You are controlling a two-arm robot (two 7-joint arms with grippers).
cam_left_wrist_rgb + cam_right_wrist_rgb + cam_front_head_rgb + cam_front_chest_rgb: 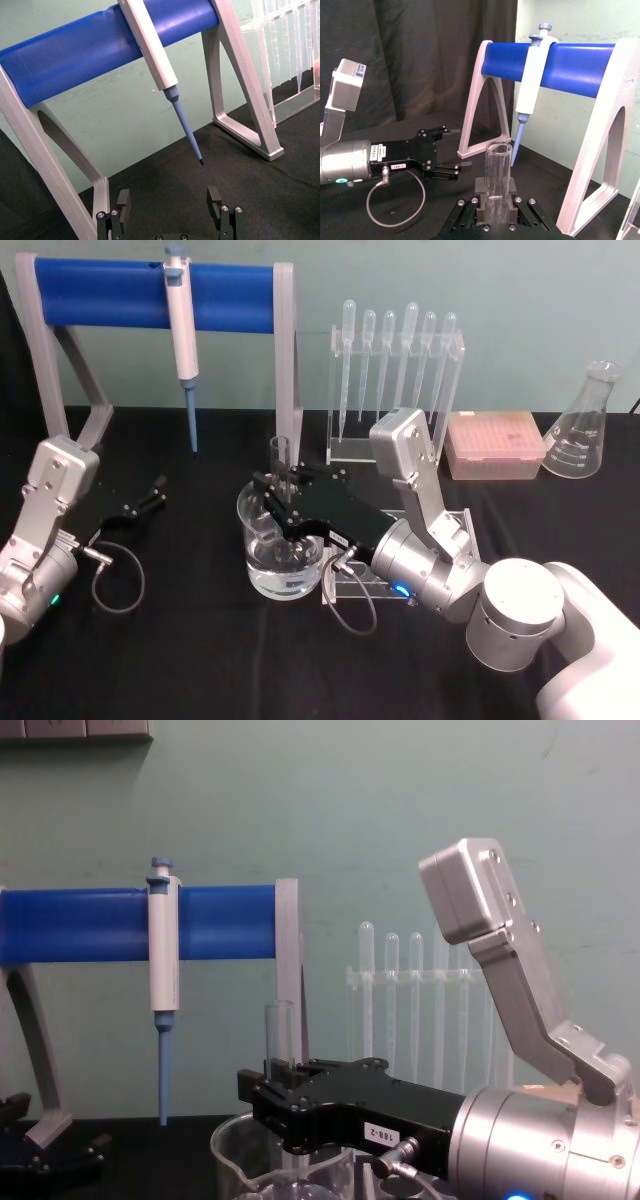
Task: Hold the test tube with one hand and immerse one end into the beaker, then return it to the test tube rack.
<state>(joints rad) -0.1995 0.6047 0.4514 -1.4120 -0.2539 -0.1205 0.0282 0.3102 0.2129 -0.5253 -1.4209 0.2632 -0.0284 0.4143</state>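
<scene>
Head view, clear test tube (281,455) (upright)

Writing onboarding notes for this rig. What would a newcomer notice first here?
First, the right gripper at table centre, its jaws shut on the upright test tube right above the beaker. Next, the blue-barred stand at the back left, with a pipettor hanging from it. The left gripper sits idle at the left, jaws open.
</scene>
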